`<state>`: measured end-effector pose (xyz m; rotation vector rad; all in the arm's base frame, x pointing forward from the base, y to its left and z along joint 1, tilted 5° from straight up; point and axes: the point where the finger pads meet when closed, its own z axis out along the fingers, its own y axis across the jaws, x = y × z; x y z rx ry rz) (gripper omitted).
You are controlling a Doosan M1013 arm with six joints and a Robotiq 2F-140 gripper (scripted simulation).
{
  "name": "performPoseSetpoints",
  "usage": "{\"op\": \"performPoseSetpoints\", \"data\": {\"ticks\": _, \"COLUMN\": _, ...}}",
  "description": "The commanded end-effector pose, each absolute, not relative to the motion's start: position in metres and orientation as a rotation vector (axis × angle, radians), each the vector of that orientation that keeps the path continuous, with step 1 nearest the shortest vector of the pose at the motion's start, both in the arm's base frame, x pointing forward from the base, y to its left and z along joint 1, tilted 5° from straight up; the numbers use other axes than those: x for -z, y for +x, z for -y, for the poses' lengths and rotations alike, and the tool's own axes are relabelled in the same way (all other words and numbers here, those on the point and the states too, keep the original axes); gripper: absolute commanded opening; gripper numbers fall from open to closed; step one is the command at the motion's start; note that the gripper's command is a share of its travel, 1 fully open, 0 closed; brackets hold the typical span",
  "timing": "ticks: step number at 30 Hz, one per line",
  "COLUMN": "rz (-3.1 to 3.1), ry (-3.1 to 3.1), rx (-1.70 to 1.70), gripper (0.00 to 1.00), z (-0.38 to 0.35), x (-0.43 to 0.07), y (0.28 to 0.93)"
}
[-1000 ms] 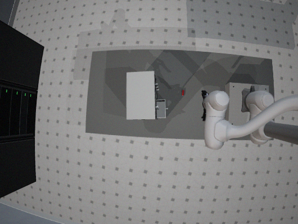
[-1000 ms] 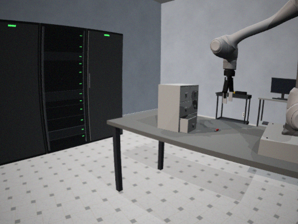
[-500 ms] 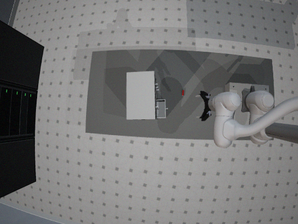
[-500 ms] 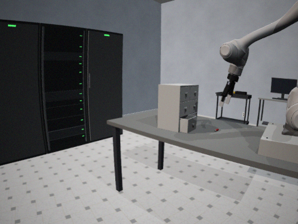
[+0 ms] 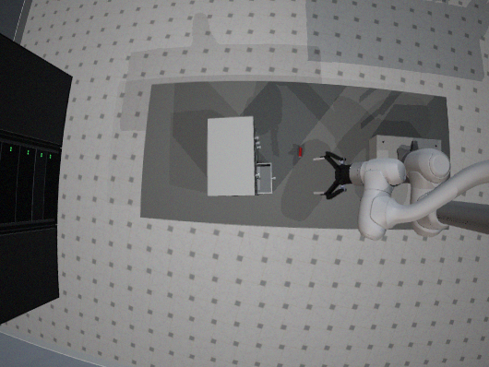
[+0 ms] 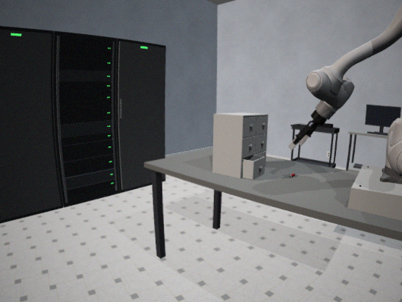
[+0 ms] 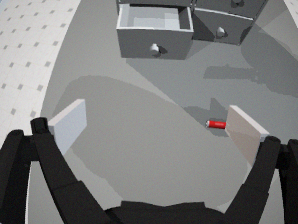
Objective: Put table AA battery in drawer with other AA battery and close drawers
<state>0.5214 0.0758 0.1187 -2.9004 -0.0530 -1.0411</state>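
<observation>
The small white chest (image 5: 231, 156) stands on the grey table, with its grey drawer fronts facing my arm. Its bottom left drawer (image 7: 154, 30) is pulled out part way; what I see of its inside looks empty. The same drawer shows in the side view (image 6: 255, 166) and from above (image 5: 265, 178). The other drawers are pushed in. The red AA battery (image 7: 216, 123) lies on the table in front of the chest, also seen from above (image 5: 300, 151) and from the side (image 6: 292, 175). My gripper (image 7: 157, 115) (image 6: 296, 142) is open and empty, held high above the table, back from the chest.
My arm's pale base block (image 6: 373, 191) stands at the table's right end. Black server cabinets (image 6: 76, 114) line the left wall. A desk with a monitor (image 6: 382, 115) and a small dark stand (image 6: 315, 130) are beyond the table.
</observation>
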Motion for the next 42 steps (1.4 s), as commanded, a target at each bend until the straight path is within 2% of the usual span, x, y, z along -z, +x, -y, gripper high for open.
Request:
{"op": "performPoseSetpoints", "data": {"ticks": 1, "rz": 0.07, "ry": -2.852, "rx": 1.073, "gripper": 1.0, "z": -0.075, "x": -0.117, "y": 0.523}}
{"op": "performPoseSetpoints", "data": {"ticks": 15, "rz": 0.066, "ry": -2.805, "rx": 1.183, "gripper": 1.0, "z": -0.077, "x": -0.109, "y": 0.529}}
{"op": "performPoseSetpoints", "data": {"ticks": 28, "rz": 0.037, "ry": -2.556, "rx": 1.655, "gripper": 1.0, "z": -0.079, "x": -0.083, "y": 0.56}}
{"op": "performPoseSetpoints", "data": {"ticks": 42, "rz": 0.029, "ry": -2.46, "rx": 1.794, "gripper": 1.0, "z": -0.08, "x": -0.075, "y": 0.569}}
